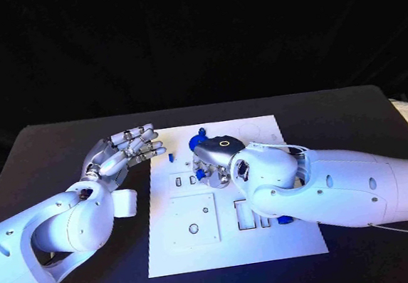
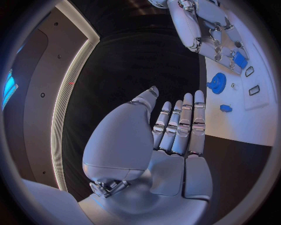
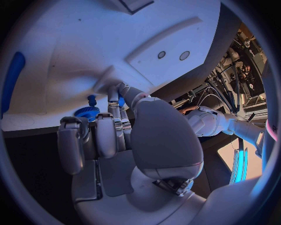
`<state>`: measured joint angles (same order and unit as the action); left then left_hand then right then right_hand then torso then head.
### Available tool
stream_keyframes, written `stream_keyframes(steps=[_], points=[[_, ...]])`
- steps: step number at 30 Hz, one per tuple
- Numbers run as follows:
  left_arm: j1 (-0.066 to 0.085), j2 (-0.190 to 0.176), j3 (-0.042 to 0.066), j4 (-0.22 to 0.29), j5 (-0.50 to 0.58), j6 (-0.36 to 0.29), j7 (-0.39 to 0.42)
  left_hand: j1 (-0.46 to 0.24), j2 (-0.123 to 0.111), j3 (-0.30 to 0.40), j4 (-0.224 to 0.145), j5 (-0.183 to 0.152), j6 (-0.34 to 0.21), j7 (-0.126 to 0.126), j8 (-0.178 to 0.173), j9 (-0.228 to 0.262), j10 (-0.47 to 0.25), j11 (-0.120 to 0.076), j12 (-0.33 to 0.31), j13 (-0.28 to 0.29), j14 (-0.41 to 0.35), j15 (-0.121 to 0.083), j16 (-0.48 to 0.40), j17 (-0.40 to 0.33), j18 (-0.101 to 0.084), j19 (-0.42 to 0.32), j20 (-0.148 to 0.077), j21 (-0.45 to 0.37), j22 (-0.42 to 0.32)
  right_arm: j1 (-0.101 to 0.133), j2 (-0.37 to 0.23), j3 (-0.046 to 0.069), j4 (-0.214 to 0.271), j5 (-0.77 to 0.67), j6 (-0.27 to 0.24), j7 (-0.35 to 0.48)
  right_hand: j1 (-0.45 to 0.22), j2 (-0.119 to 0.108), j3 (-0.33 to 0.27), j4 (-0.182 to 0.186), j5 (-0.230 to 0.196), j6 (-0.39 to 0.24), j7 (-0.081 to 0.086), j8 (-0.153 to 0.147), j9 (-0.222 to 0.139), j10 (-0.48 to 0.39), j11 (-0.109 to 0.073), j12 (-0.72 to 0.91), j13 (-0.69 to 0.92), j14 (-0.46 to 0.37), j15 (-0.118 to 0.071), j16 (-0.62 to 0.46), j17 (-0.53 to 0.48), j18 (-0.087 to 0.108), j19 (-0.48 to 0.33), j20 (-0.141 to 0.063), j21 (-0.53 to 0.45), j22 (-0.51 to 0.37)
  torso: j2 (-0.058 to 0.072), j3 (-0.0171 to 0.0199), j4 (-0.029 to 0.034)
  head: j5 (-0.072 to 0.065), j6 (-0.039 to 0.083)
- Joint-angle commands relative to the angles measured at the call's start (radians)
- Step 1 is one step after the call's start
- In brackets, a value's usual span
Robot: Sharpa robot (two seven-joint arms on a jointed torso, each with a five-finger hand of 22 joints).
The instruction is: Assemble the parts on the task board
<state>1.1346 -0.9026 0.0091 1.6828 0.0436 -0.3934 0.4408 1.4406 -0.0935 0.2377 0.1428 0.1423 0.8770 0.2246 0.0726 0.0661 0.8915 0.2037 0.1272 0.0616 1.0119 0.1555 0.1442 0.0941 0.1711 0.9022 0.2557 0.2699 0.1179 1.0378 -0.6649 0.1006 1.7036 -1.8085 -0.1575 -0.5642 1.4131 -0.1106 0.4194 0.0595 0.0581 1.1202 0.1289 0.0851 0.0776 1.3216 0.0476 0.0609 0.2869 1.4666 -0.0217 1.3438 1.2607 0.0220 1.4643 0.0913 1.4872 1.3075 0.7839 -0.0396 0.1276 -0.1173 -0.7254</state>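
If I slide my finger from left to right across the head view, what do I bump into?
Left hand → small blue part → blue gear → right hand.

White task board (image 1: 282,245) on black table (image 1: 59,145)

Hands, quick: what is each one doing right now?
Left hand: open, fingers straight, holding nothing, beside the task board.
Right hand: over the board by a blue gear; it holds a blue part.

Blue parts (image 1: 199,141) on white task board (image 1: 281,241)
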Motion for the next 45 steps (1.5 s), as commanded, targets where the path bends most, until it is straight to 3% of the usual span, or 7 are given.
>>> stream_keyframes(steps=[1,12,19,25,45], points=[[0.001,0.002,0.001,0.002,0.001,0.017,0.004,0.002,0.008,0.0,-0.006,-0.003,0.001,0.032,-0.006,-0.002,0.002,0.002,-0.005,0.001,0.008,-0.001,-0.003,-0.001,0.009,0.004,0.0,0.002,-0.002,0.0,0.005,-0.002,-0.007,-0.018,0.074,-0.029,-0.016,-0.004,-0.001,0.006,0.001,0.006,0.001,-0.008,0.001,0.008,0.001,0.002,-0.002,0.046,-0.004,-0.004,-0.002,0.015,-0.001,-0.006,-0.002,0.121,0.001,0.0012,-0.0002,0.0,-0.001],[0.001,0.002,0.001,0.002,0.001,0.017,0.003,0.002,0.008,0.0,-0.006,-0.003,0.001,0.032,-0.006,-0.002,0.002,0.002,-0.005,0.001,0.008,-0.001,-0.003,-0.001,0.009,0.004,0.0,0.002,-0.002,0.004,0.015,-0.004,-0.014,-0.002,0.111,-0.028,-0.035,-0.016,-0.006,0.015,0.0,0.0,0.003,-0.015,-0.001,0.005,0.003,0.001,-0.01,0.045,-0.002,-0.009,-0.008,0.016,-0.003,-0.005,-0.005,0.118,0.001,0.0017,-0.0009,0.001,-0.002],[0.001,0.002,0.001,0.001,0.001,0.016,0.003,0.002,0.008,0.0,-0.006,-0.003,0.001,0.032,-0.006,-0.002,0.002,0.002,-0.005,0.001,0.008,-0.001,-0.003,-0.001,0.009,0.004,0.0,0.002,-0.002,0.005,0.019,-0.006,-0.023,0.011,0.12,-0.025,-0.061,-0.04,-0.015,0.03,0.006,-0.028,0.013,-0.024,-0.008,-0.016,0.013,-0.001,-0.022,0.045,0.005,-0.013,-0.012,0.017,-0.007,-0.001,-0.008,0.113,0.001,0.0016,-0.0001,0.0,-0.003],[0.001,0.002,0.001,0.001,0.001,0.015,0.002,0.002,0.008,0.0,-0.006,-0.003,0.001,0.032,-0.006,-0.002,0.002,0.002,-0.005,0.001,0.008,-0.001,-0.003,-0.001,0.009,0.004,0.0,0.002,-0.002,0.006,0.024,-0.008,-0.032,0.021,0.118,-0.019,-0.076,-0.058,-0.022,0.042,0.009,-0.058,0.023,-0.025,-0.011,-0.039,0.023,-0.001,-0.032,0.045,0.012,-0.015,-0.015,0.018,-0.01,0.006,-0.012,0.109,0.001,0.0019,-0.0001,0.001,-0.004],[0.001,0.001,0.001,0.0,0.001,0.015,0.001,0.002,0.008,0.0,-0.006,-0.003,0.001,0.032,-0.006,-0.002,0.002,0.002,-0.005,0.001,0.008,-0.001,-0.003,-0.001,0.009,0.004,0.0,0.002,-0.002,0.006,0.022,-0.011,-0.034,0.026,0.105,-0.017,-0.099,-0.081,-0.045,0.067,0.005,-0.084,0.031,-0.021,-0.01,-0.058,0.033,0.003,-0.042,0.043,0.021,-0.022,-0.024,0.02,-0.014,0.016,-0.017,0.103,0.001,0.002,-0.0006,0.0,-0.005]])
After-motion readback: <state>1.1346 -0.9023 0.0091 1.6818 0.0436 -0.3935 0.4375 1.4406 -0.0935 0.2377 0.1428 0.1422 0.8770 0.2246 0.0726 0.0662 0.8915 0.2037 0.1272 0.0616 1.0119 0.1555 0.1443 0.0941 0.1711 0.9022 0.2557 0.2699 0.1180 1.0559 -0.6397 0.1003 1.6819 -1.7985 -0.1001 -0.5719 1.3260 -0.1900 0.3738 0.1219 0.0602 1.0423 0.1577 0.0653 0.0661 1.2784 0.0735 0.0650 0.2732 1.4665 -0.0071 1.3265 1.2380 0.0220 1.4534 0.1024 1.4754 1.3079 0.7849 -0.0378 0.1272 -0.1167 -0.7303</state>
